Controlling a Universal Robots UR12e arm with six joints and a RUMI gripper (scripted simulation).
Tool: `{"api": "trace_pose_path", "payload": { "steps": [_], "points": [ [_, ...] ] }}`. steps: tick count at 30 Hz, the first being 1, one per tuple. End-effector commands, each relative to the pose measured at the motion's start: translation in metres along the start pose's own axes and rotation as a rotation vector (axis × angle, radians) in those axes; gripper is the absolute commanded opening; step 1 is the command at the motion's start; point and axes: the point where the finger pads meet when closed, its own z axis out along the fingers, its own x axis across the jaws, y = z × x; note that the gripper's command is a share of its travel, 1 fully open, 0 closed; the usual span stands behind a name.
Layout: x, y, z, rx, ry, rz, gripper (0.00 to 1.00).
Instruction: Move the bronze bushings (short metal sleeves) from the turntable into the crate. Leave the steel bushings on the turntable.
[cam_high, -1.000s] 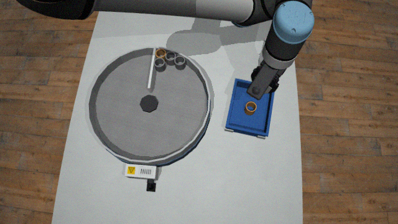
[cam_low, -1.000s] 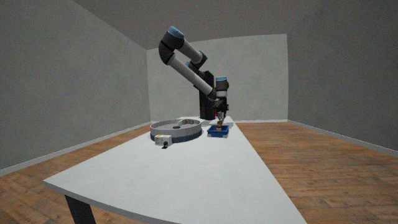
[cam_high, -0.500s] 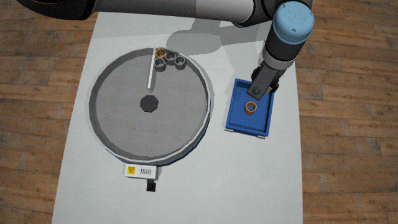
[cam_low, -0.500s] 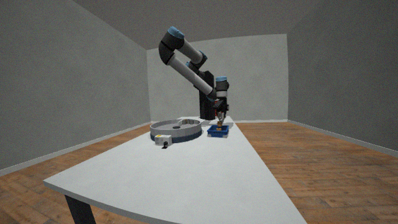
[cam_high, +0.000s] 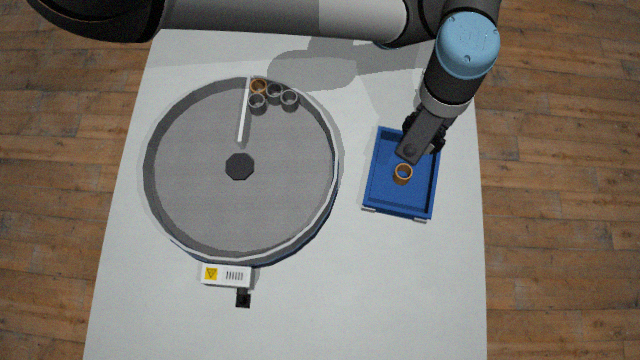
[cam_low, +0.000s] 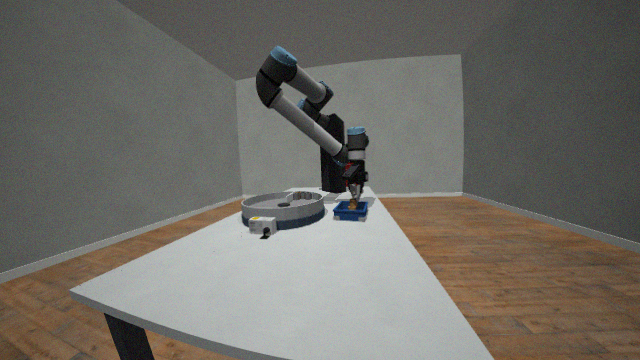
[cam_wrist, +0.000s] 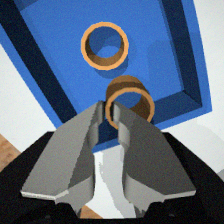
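White tabletop (cam_high: 320, 310) (cam_low: 280, 280) ran away from us over a wood-plank floor (cam_high: 555, 200) (cam_low: 500, 235), and nearest on it sat a small pale box (cam_high: 226, 276) (cam_low: 262, 225) with a yellow warning mark. Right behind it came the round turntable (cam_high: 200, 210) (cam_low: 282, 217), and look, toward its far rim, three steel bushings (cam_high: 289, 108) were bunched with one bronze bushing (cam_high: 251, 89) beside the white divider (cam_high: 243, 117). To the right stood the blue crate (cam_high: 396, 212) (cam_low: 350, 216) (cam_wrist: 201, 75), another bronze sleeve (cam_high: 395, 177) (cam_wrist: 84, 46) upright on its floor. And there was the gripper (cam_high: 417, 145) (cam_low: 355, 199) (cam_wrist: 107, 102), nearly shut, pinching the thin wall of a second sleeve (cam_low: 353, 205) (cam_wrist: 151, 110), one fingertip inside the ring, over the crate! Beyond, the arm (cam_high: 240, 17) (cam_low: 310, 125) angled up before the grey back wall (cam_low: 410, 110).
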Motion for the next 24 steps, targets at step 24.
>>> {"api": "trace_pose_path", "payload": {
  "steps": [24],
  "points": [
    [-0.001, 0.0, 0.019, 0.001, -0.002, 0.0, 0.0]
  ]
}}
